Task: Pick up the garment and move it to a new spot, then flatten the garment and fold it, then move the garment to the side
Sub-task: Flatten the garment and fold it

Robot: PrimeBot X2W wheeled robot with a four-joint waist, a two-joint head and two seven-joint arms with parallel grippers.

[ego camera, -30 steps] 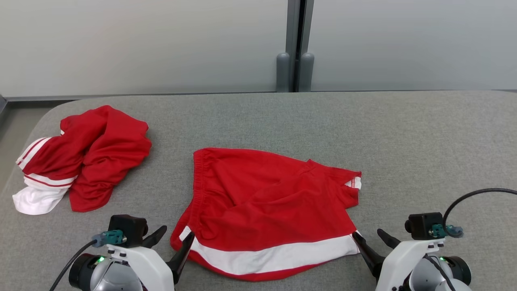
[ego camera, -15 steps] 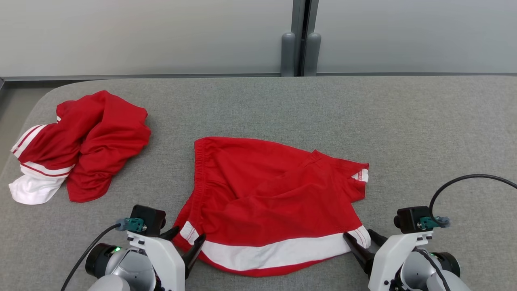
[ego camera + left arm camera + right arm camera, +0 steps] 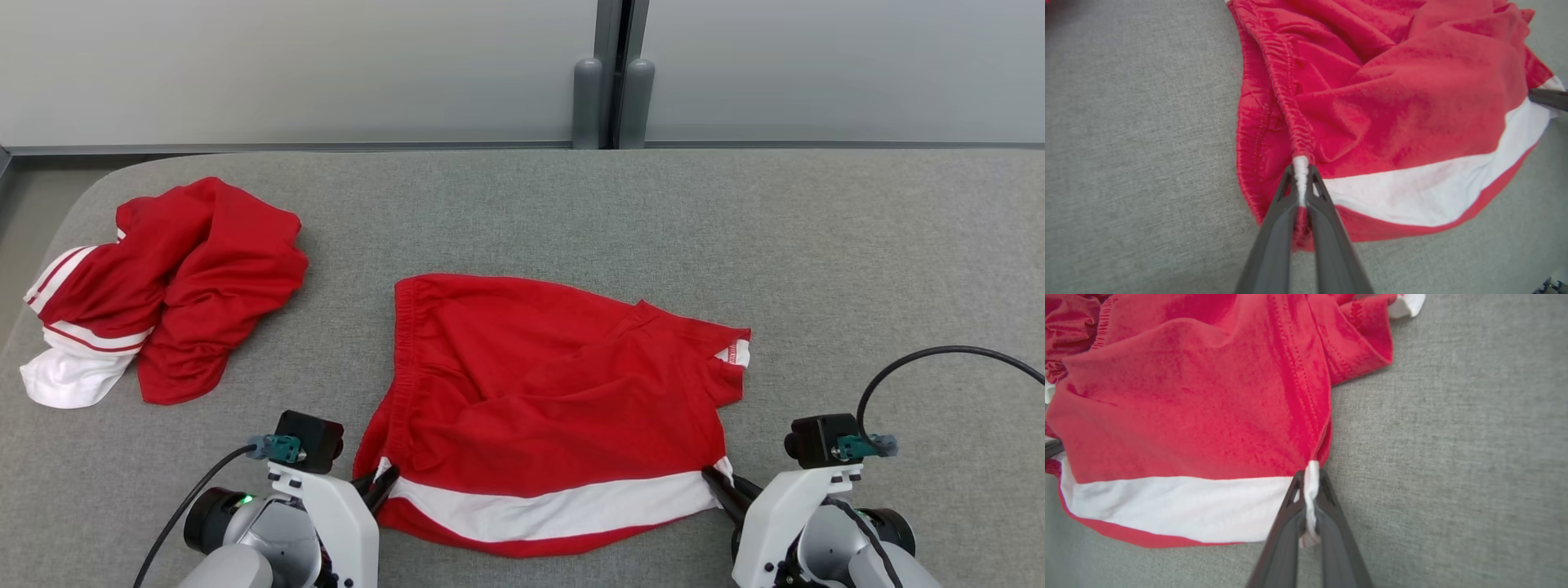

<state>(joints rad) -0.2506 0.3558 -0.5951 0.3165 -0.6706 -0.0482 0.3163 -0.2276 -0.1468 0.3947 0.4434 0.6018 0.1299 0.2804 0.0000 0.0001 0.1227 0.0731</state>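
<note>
My left claw [image 3: 382, 482] and right claw [image 3: 709, 475] each pinch an end of the white band [image 3: 555, 510] on the garment [image 3: 555, 384], perhaps both layers. That makes it the flattening step, I judge, and next comes an even, taut lift.

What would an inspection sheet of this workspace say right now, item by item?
Surface: grey fabric tabletop, rounded at the far-left corner.
Job's things: red shorts with a white stripe, spread at the centre, wrinkled.
Clutter: second red and white garment, crumpled at the far left.
Claws: left claw shut on the shorts' near-left corner; right claw shut on the near-right corner.
Cables: black cable looping above the right wrist; second black cable trailing from the left wrist.
Surroundings: pale wall panels behind the table, grey posts between them.
</note>
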